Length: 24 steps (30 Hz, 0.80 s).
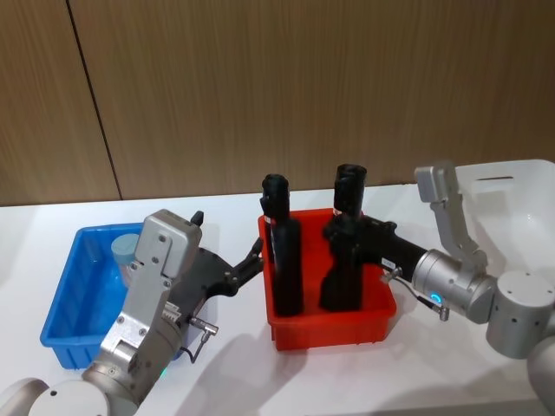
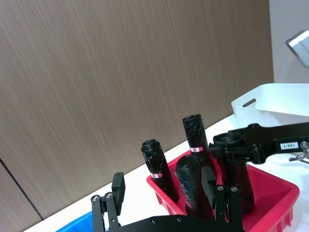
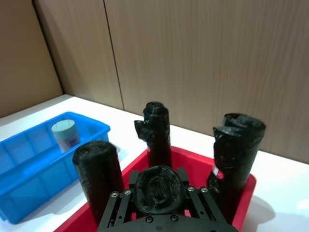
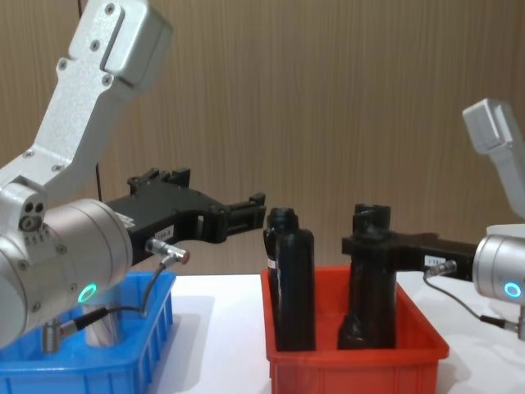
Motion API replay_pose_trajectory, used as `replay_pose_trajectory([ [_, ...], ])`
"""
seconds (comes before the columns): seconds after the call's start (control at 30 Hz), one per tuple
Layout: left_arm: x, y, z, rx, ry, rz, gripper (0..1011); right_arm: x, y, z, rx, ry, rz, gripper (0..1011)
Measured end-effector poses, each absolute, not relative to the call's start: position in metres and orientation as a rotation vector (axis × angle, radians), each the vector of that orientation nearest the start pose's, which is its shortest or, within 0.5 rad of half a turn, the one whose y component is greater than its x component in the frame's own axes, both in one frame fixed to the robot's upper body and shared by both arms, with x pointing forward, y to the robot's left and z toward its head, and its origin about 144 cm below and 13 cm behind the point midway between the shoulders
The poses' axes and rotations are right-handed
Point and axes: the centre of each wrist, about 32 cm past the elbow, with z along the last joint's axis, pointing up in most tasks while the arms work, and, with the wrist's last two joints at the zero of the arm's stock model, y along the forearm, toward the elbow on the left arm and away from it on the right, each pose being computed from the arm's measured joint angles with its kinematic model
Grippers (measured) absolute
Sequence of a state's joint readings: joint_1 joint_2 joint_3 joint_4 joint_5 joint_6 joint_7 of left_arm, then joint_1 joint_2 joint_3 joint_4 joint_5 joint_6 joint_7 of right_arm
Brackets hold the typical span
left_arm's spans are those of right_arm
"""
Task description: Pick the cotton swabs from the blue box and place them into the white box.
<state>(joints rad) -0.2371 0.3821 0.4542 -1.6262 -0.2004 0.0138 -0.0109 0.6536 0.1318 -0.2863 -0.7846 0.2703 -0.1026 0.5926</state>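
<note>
1. Cotton swabs point(image 1: 127, 250): we see one tub with a pale lid standing in the blue box point(image 1: 69, 299) at the far corner, on the robot's left side of the table point(image 1: 225, 373). The right wrist view shows it too, upright and untouched.
2. Left end effector point(image 1: 257, 252) hangs above the gap between the blue box and the red bin point(image 1: 334, 329), fingers spread apart, nothing between them. It points toward the red bin, not down at the tub.
3. Right end effector point(image 1: 340, 232) is over the red bin, right at the black bottles point(image 1: 286, 260). Its fingers sit around the neck of the right-hand bottle in the chest view. We cannot tell if they are pinching it or just surrounding it.
4. White box point(image 1: 512, 208) sits at the robot's far right, well apart from the blue box, with the red bin between them.
5. We judge the task not started on this tub: it is in the blue box and no fingers are on it.
6. Likely reason for the layout: the red bin with tall bottles is in use by the right arm and stands in the carry path, so any transfer has to lift over it.
7. Risk, as we judge it: the tall bottles could get knocked by either arm crossing.
</note>
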Motion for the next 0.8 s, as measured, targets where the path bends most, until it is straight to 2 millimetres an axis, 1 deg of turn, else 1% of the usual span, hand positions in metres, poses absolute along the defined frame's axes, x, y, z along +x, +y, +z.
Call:
replay_pose_trajectory([
  [0.27, 0.492, 0.198, 1.204, 0.061, -0.268, 1.124, 1004, 0.620, -0.235, 1.172, -0.001, 0.019, -0.909, 416],
  [0.33, 0.492, 0.198, 1.204, 0.061, -0.268, 1.124, 1004, 0.617, -0.236, 1.183, 0.023, -0.003, -0.925, 400],
  [0.37, 0.492, 0.198, 1.204, 0.061, -0.268, 1.124, 1004, 0.617, -0.236, 1.183, 0.023, -0.003, -0.925, 394],
  [0.47, 0.492, 0.198, 1.204, 0.061, -0.267, 1.124, 1004, 0.613, -0.238, 1.195, 0.047, -0.025, -0.947, 383],
  [0.57, 0.492, 0.198, 1.204, 0.061, -0.268, 1.124, 1004, 0.606, -0.241, 1.212, 0.076, -0.054, -0.976, 363],
  [0.63, 0.492, 0.198, 1.204, 0.061, -0.268, 1.124, 1004, 0.605, -0.241, 1.215, 0.082, -0.061, -0.981, 355],
  [0.73, 0.492, 0.198, 1.204, 0.061, -0.268, 1.124, 1004, 0.595, -0.246, 1.235, 0.107, -0.095, -1.025, 344],
  [0.8, 0.492, 0.198, 1.204, 0.061, -0.268, 1.124, 1004, 0.592, -0.247, 1.241, 0.114, -0.108, -1.040, 332],
])
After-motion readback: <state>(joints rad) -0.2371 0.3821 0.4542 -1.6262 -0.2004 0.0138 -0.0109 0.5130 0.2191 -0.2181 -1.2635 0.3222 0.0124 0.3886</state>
